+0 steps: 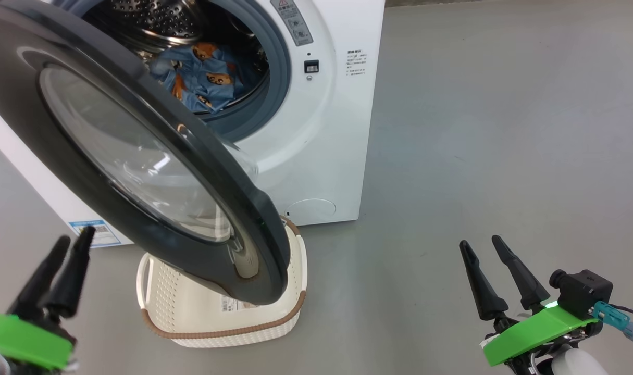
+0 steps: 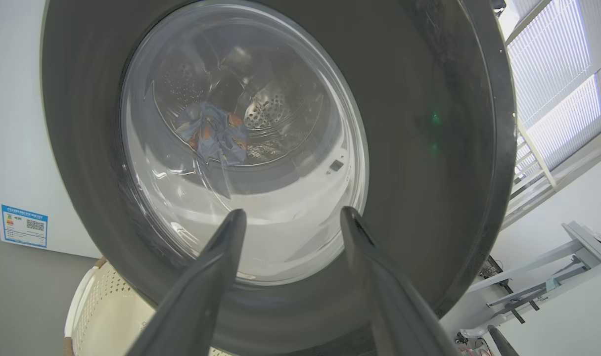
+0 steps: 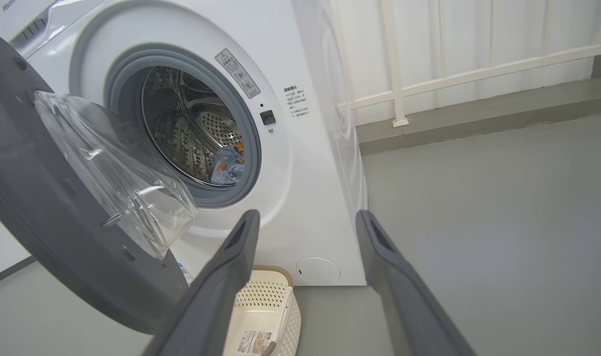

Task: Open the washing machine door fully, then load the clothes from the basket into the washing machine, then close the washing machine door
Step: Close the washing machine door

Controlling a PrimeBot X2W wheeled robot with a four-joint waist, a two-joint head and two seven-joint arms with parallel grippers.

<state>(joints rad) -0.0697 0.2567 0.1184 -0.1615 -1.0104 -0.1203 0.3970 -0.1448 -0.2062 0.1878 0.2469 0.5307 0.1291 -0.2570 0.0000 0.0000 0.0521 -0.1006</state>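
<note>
We see light blue bear-print clothes (image 1: 201,73) inside the white front-loading washing machine (image 1: 321,130). Its black-rimmed round door (image 1: 139,156) stands half open over the cream perforated basket (image 1: 222,330). The left gripper (image 1: 74,237) and right gripper (image 1: 479,241) are spread, empty.

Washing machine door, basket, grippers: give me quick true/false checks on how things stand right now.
1. The clothes lie in the drum of the washing machine. True.
2. The washing machine door is shut. False: it stands open, hanging over the basket.
3. The left gripper clamps the door rim. False: its fingers are apart, holding nothing.
4. The right gripper is open and empty. True.
</note>
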